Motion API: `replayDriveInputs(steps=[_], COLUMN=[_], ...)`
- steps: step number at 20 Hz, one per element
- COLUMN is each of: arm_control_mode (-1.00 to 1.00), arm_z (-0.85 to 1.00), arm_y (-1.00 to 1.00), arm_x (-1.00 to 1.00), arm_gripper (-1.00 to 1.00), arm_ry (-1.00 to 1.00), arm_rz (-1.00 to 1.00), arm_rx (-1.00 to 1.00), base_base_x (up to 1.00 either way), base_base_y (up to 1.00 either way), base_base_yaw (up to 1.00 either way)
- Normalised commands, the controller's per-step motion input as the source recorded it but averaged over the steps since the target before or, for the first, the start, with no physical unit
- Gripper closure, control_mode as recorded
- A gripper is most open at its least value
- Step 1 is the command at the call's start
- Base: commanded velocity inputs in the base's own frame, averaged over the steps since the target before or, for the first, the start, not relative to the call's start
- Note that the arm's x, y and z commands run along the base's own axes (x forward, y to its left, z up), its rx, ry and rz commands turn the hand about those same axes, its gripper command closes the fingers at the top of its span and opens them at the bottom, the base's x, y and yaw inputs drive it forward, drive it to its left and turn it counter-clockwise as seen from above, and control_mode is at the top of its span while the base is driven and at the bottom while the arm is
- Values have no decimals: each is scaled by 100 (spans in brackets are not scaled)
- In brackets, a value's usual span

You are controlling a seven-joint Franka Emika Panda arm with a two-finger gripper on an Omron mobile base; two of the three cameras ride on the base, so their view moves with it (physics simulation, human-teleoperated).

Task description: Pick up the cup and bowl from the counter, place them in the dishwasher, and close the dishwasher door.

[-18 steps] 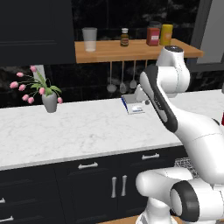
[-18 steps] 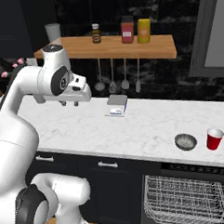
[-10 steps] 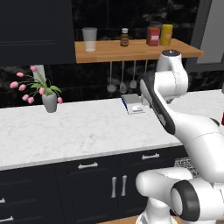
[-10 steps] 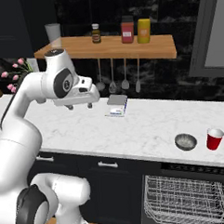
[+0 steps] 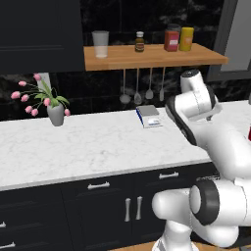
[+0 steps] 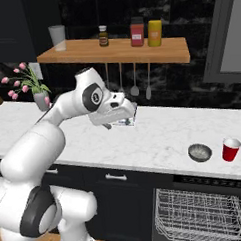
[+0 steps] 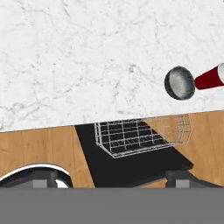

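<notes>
On the white marble counter point(image 6: 158, 140) a small grey bowl point(image 6: 200, 152) sits near the right front edge, and a red cup point(image 6: 230, 149) stands upright just right of it. My gripper point(image 6: 110, 123) hovers above the counter's middle, well left of both. In the hand view its two fingertips point(image 7: 41, 178) stand far apart at the bottom with nothing between them, so it is open. That view looks down on the bowl point(image 7: 179, 82) and the cup point(image 7: 210, 78) at the right. Below the counter edge the dishwasher door point(image 7: 131, 164) lies open and flat, and the wire rack point(image 7: 140, 133) is pulled out over it. The rack point(image 6: 197, 213) holds nothing.
A vase of pink flowers point(image 5: 55, 112) stands at the counter's left. A small flat blue-and-white box point(image 5: 149, 116) lies near the back wall. Above it a wooden shelf point(image 6: 119, 50) carries a glass and bottles, with utensils hanging beneath. Dark navy cabinets point(image 5: 98, 206) run under the counter.
The arm has swung to the right over the counter and the hand has dropped a little lower. The cup and the bowl have not moved.
</notes>
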Motion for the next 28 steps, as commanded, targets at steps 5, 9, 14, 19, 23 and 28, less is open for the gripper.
replayDriveInputs(steps=[5,9,14,19,23,28], arm_control_mode=[-100,-100,-100,-100,-100,-100], arm_z=[-40,-29,-26,-23,-26,-21], arm_y=[-100,-74,-68,-60,-68,-35], arm_x=[2,-1,5,21,61,42], arm_gripper=[-100,-100,-100,-100,-100,-100], arm_ry=[9,4,-7,-6,0,0], arm_rz=[-19,-11,0,5,12,7], arm_rx=[0,4,17,4,0,0], base_base_x=[0,0,0,0,0,0], base_base_y=[0,0,0,0,0,0], base_base_yaw=[0,0,0,0,0,0])
